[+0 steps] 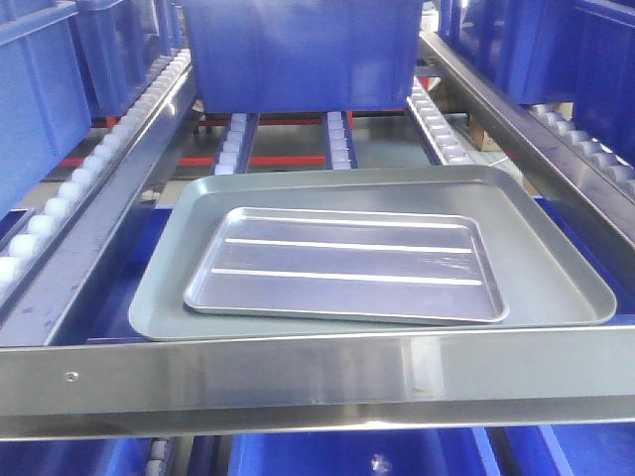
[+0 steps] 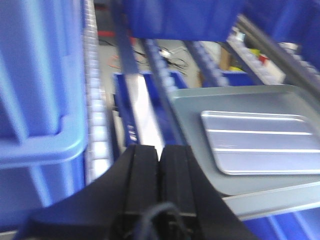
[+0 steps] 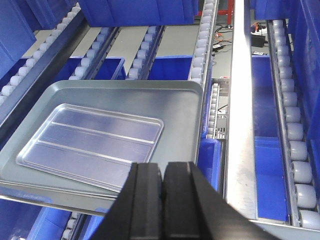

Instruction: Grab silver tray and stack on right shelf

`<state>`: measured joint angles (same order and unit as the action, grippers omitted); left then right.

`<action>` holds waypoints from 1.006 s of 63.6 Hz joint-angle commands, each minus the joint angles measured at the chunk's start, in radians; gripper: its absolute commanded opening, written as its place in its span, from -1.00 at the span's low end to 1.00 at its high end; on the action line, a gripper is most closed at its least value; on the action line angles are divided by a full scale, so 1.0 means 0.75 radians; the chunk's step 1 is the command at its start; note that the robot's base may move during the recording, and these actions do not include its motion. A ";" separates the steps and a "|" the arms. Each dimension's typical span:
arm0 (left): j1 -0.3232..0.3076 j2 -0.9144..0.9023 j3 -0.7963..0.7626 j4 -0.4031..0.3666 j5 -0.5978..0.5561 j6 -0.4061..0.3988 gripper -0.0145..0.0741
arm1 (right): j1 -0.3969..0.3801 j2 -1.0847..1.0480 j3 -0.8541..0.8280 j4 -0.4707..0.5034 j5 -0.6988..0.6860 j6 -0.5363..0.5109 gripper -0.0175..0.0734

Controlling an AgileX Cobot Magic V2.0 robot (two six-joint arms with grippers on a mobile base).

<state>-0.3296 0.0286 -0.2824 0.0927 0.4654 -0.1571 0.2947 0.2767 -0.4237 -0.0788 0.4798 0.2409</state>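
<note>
The right shelf (image 1: 327, 372), a steel flow-rack level with sloping rails of white rollers (image 1: 230, 139), fills the front view; its broad shiny front bar runs edge to edge across the bottom. A blue bin (image 1: 303, 45) sits at the back on the rails, its top cut off by the frame, and more blue bins (image 1: 40, 89) crowd the left and right lanes. On the rails lies the larger grey tray (image 1: 556, 268), its near rim just behind the front bar. The silver tray (image 1: 347, 263) rests flat inside it, toward the near left, with bare grey floor around it, widest at the right and back. The left gripper (image 2: 160, 165) hangs left of the trays, jaws pressed together; its view is blurred. The right gripper (image 3: 163, 190) hovers to the right of the grey tray, jaws together, holding nothing.
</note>
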 commanded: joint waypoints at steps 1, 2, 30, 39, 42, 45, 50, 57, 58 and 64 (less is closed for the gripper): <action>0.105 -0.053 0.080 -0.082 -0.223 0.093 -0.88 | -0.006 0.011 -0.036 -0.005 -0.110 -0.012 -0.51; 0.128 -0.070 0.108 -0.091 -0.244 0.105 -0.88 | -0.006 0.011 -0.036 -0.005 -0.110 -0.012 -0.51; 0.346 -0.073 0.442 -0.173 -0.670 0.108 -0.88 | -0.006 0.012 -0.036 -0.005 -0.108 -0.012 -0.51; 0.346 -0.073 0.442 -0.173 -0.670 0.108 -0.88 | -0.006 0.012 -0.036 -0.005 -0.108 -0.012 -0.51; 0.346 -0.073 0.442 -0.173 -0.669 0.108 -0.88 | -0.006 0.012 -0.036 -0.005 -0.108 -0.012 -0.51; 0.346 -0.073 0.442 -0.173 -0.669 0.108 -0.88 | -0.006 0.012 -0.036 -0.005 -0.108 -0.012 -0.51; 0.346 -0.073 0.442 -0.173 -0.669 0.108 -0.88 | -0.006 0.012 -0.036 -0.005 -0.108 -0.012 -0.51; 0.346 -0.073 0.442 -0.173 -0.669 0.108 -0.88 | -0.006 0.012 -0.036 -0.005 -0.108 -0.012 -0.51; 0.346 -0.073 0.442 -0.173 -0.669 0.108 -0.88 | -0.006 0.012 -0.036 -0.005 -0.108 -0.012 -0.51; 0.346 -0.073 0.442 -0.173 -0.669 0.108 -0.88 | -0.006 0.012 -0.036 -0.005 -0.108 -0.012 -0.51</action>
<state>-0.0713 -0.0114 0.0301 -0.0277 0.0597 -0.0750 0.2947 0.2767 -0.4237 -0.0788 0.4813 0.2409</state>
